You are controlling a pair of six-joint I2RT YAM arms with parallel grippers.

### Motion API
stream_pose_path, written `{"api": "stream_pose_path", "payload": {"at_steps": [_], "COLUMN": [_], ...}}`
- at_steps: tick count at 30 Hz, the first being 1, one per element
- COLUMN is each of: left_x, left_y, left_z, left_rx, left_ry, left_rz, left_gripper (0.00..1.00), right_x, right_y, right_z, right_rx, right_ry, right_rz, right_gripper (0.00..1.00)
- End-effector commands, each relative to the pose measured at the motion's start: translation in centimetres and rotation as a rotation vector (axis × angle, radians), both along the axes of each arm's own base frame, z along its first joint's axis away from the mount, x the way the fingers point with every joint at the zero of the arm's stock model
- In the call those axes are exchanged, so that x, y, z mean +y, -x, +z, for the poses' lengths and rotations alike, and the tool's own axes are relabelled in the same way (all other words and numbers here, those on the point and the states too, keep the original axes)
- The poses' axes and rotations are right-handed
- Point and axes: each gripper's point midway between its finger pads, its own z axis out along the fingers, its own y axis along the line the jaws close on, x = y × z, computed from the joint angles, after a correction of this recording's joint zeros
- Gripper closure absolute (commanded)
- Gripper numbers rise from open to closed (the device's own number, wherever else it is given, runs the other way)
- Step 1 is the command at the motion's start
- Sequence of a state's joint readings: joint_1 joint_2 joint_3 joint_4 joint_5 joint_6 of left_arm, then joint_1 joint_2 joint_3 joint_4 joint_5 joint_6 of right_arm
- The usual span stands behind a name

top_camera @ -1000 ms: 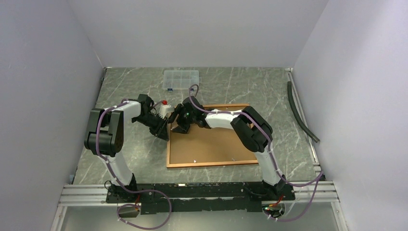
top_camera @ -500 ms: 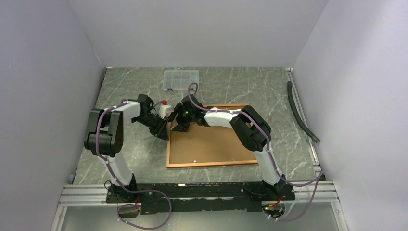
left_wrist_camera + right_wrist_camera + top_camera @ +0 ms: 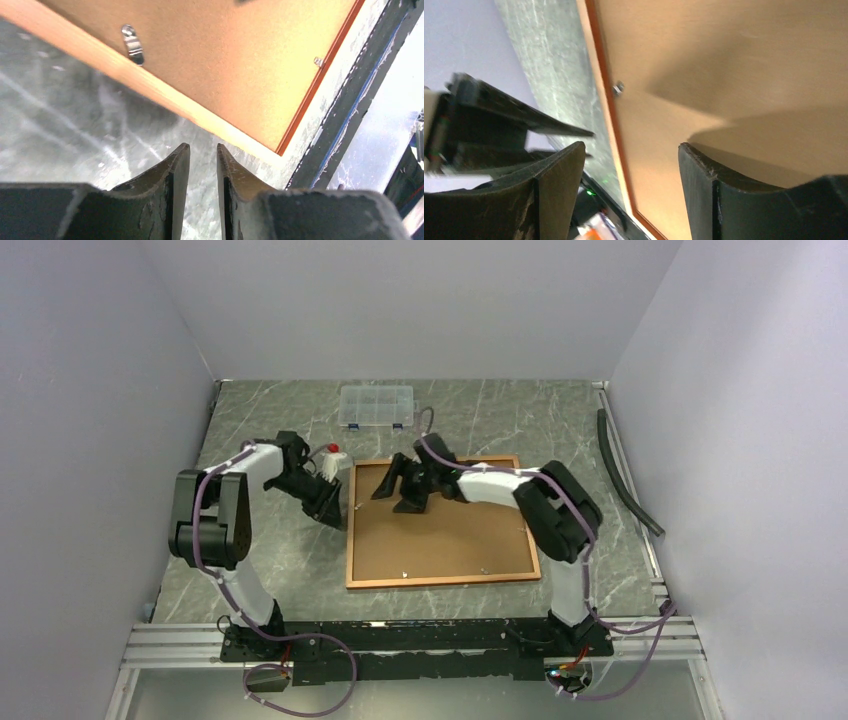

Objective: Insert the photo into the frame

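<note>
The frame lies back up on the table, its lighter wood border around the brown backing board. The photo is hidden. My left gripper hangs over bare table just left of the frame's left edge. In the left wrist view its jaws stand a narrow gap apart with nothing between them. My right gripper is over the board's far left part. In the right wrist view it is wide open and empty above the board. A metal clip sits on the board.
A clear compartment box stands at the back. A small white part with a red tip is mounted on the left arm's wrist. A black hose lies along the right wall. The mounting rail runs along the near edge.
My right gripper has moved right, from the frame's far left corner to over the board. My left gripper has moved only slightly, beside the frame's left edge.
</note>
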State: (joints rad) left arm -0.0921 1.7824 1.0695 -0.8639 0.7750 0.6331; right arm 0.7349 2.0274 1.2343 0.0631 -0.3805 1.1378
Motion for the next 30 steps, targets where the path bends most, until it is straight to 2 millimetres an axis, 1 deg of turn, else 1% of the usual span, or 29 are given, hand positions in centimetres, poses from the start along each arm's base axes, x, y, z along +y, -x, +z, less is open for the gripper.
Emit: {"api": "stream_pose_path", "payload": {"at_steps": [1, 2, 4, 6, 7, 9, 10, 13, 14, 15, 16, 18, 19, 23, 28, 30], "left_x": [0.6, 0.7, 0.8, 0.8, 0.7, 0.7, 0.8, 1.2, 1.3, 1.4, 1.5, 1.7, 2.4, 3.3, 4.2, 4.3], "left_y": [-1.3, -1.5, -1.7, -1.8, -1.6, -1.6, -1.7, -2.0, -2.0, -2.0, -1.9, -1.4, -1.5, -1.2, -1.6, -1.3], "left_z": [4.6, 5.0, 6.0, 7.1, 7.8, 9.5, 10.3, 12.3, 12.9, 13.4, 13.9, 15.0, 15.3, 17.3, 20.3, 21.1], "left_rx": [-0.097, -0.108, -0.131, -0.159, -0.173, -0.216, -0.242, -0.317, -0.339, -0.355, -0.368, -0.401, -0.411, -0.488, -0.612, -0.624], "left_ry": [0.052, 0.051, 0.058, 0.071, 0.081, 0.105, 0.108, 0.1, 0.093, 0.084, 0.075, 0.062, 0.05, 0.013, -0.02, -0.021], "left_rz": [0.005, 0.01, 0.017, 0.022, 0.019, 0.017, 0.025, 0.048, 0.056, 0.068, 0.081, 0.093, 0.122, 0.177, 0.281, 0.302], "left_gripper": [0.67, 0.67, 0.66, 0.62, 0.59, 0.37, 0.29, 0.25, 0.2, 0.09, 0.06, 0.05, 0.05, 0.05, 0.05, 0.05], "right_x": [-4.8, -5.8, -7.4, -9.1, -9.8, -10.6, -11.0, -11.5, -11.4, -11.2, -11.1, -10.8, -10.8, -10.5, -10.3, -10.3], "right_y": [0.8, 2.0, 4.1, 6.3, 7.4, 10.1, 11.0, 13.6, 14.4, 15.0, 15.6, 16.5, 16.7, 17.1, 16.7, 16.5], "right_z": [4.3, 4.7, 4.9, 4.5, 4.3, 3.9, 3.7, 3.0, 2.9, 2.9, 2.9, 2.7, 2.5, 1.4, -0.2, -0.9], "right_rx": [-0.281, -0.322, -0.388, -0.424, -0.447, -0.469, -0.487, -0.564, -0.589, -0.615, -0.64, -0.679, -0.697, -0.747, -0.79, -0.797], "right_ry": [0.111, 0.157, 0.222, 0.301, 0.332, 0.35, 0.36, 0.378, 0.373, 0.368, 0.369, 0.37, 0.38, 0.427, 0.523, 0.574], "right_rz": [0.2, 0.259, 0.377, 0.47, 0.518, 0.614, 0.646, 0.722, 0.745, 0.765, 0.777, 0.803, 0.809, 0.841, 0.864, 0.885], "right_gripper": [0.27, 0.27, 0.26, 0.26, 0.26, 0.26, 0.26, 0.26, 0.26, 0.26, 0.26, 0.27, 0.27, 0.3, 0.33, 0.34]}}
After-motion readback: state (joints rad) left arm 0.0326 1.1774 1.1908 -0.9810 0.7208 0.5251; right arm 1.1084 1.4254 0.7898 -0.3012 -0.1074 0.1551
